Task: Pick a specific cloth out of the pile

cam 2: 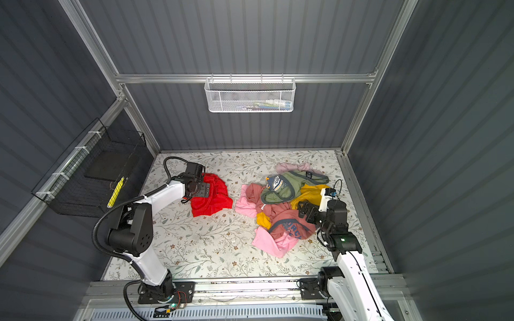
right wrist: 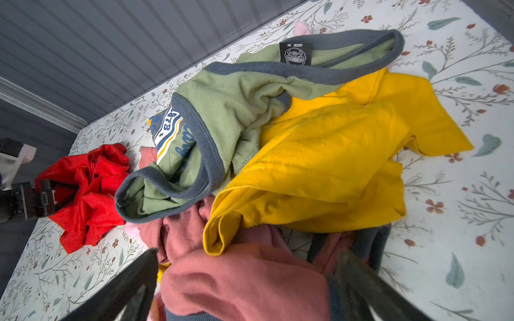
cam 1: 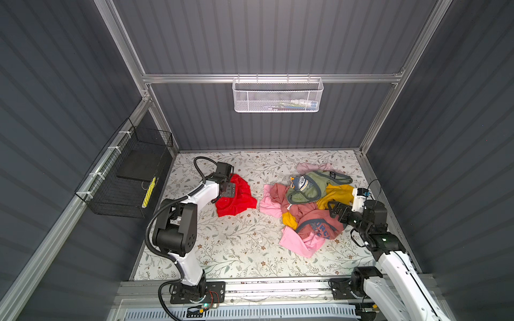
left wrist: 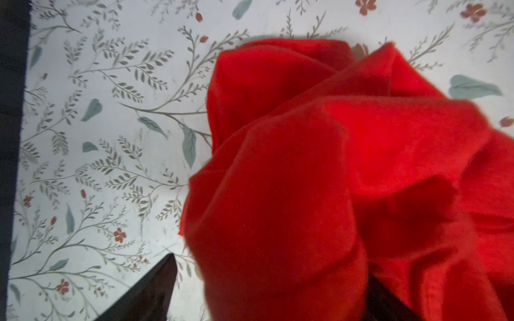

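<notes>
The cloth [cam 1: 237, 201] [cam 2: 215, 200], plain bright red-orange, lies crumpled on the floral table, left of the pile and apart from it. My left gripper [cam 1: 228, 191] [cam 2: 204, 190] [left wrist: 272, 266] points down onto the cloth's left edge. It is open, with a bulge of the cloth [left wrist: 333, 166] lying between the wide-apart jaws. The pile [cam 1: 306, 200] [cam 2: 281, 200] [right wrist: 278, 152] holds olive green, mustard yellow, rust-pink and pink garments. My right gripper [cam 1: 332, 212] [cam 2: 301, 211] [right wrist: 247, 253] hovers open over the pile's right side, above the rust-pink shirt [right wrist: 244, 283]. The cloth [right wrist: 89, 189] also shows beyond the pile.
A black wire basket [cam 1: 125, 178] hangs on the left wall. A white mesh basket [cam 1: 276, 96] hangs on the back wall. The floral table [cam 1: 236, 250] is closed in by grey walls on three sides, with the arm bases along the front rail.
</notes>
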`<state>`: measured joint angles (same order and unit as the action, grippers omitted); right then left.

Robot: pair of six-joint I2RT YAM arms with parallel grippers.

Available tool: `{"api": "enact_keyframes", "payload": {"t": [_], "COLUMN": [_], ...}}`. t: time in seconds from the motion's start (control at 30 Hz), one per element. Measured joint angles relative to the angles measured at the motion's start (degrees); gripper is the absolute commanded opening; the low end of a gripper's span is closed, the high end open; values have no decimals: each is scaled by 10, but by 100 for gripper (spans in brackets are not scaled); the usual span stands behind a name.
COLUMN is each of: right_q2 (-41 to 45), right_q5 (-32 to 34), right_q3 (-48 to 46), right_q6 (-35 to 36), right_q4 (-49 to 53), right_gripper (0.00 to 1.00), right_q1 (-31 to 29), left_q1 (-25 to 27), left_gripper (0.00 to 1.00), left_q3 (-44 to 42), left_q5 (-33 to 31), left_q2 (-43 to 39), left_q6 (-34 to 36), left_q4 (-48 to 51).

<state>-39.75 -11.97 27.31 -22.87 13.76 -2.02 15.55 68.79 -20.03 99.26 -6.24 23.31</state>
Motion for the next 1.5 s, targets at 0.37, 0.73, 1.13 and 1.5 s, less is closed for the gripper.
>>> {"api": "enact_keyframes", "payload": {"t": [0.37,0.73,1.13,1.5], "right_q2": [0,9,11,11], "right_q5": [0,0,0,4], "right_q3": [0,0,0,0], "right_q6": [0,4,9,10], "right_q4": [0,10,13,13], "right_gripper": [99,99,99,99], "right_q1": [0,0,0,0], "left_q1": [100,102,91,47], "left_gripper": [93,97,47,2], "left_q3": [-7,2,63,48], "left_q5": [20,57,67,68], "left_q2": [-93,48,130,101], "left_q6": [37,40,13,22], "left_q4": [-17,-6,10,12]}}
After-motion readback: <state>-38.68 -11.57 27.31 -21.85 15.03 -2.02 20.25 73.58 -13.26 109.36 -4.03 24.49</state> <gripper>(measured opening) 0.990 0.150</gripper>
